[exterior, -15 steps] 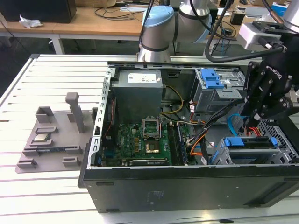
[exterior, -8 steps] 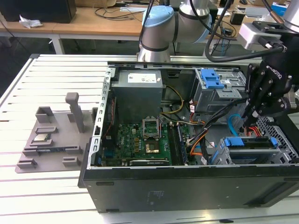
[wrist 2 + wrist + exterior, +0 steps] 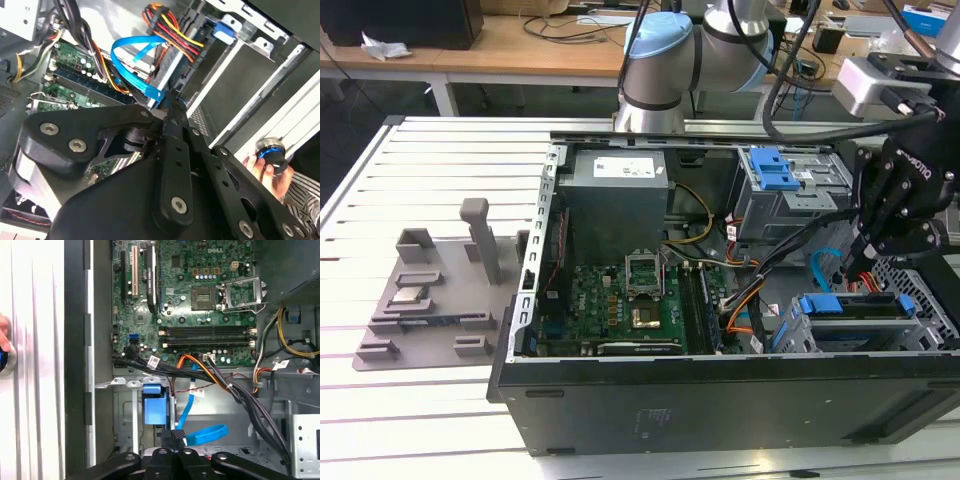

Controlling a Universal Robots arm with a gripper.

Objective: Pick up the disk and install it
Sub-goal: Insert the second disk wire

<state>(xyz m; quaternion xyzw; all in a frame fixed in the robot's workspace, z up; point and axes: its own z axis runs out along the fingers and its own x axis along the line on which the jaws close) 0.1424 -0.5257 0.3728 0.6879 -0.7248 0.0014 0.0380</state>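
The disk (image 3: 855, 318) stands upright in the lower drive bay at the exterior view's right end of the open computer case (image 3: 620, 400), its blue bracket (image 3: 848, 303) along the top edge. In the first wrist view the blue bracket (image 3: 153, 409) shows inside the bay. My black gripper (image 3: 860, 262) hangs just above the disk, its fingers pressed together with nothing between them. The closed fingertips (image 3: 172, 436) point at the bay, beside a blue flat cable (image 3: 202, 435). In the second wrist view the gripper (image 3: 169, 102) ends next to that blue cable's plug (image 3: 152, 92).
Inside the case are the green motherboard (image 3: 620, 300), a grey power supply (image 3: 617, 195), an upper drive cage with a blue latch (image 3: 775, 170) and cable bundles (image 3: 240, 390). A grey fixture tray (image 3: 430, 300) lies at the exterior view's left. A person's hand (image 3: 262, 167) holds a blue-rimmed knob (image 3: 271, 152) beside the case.
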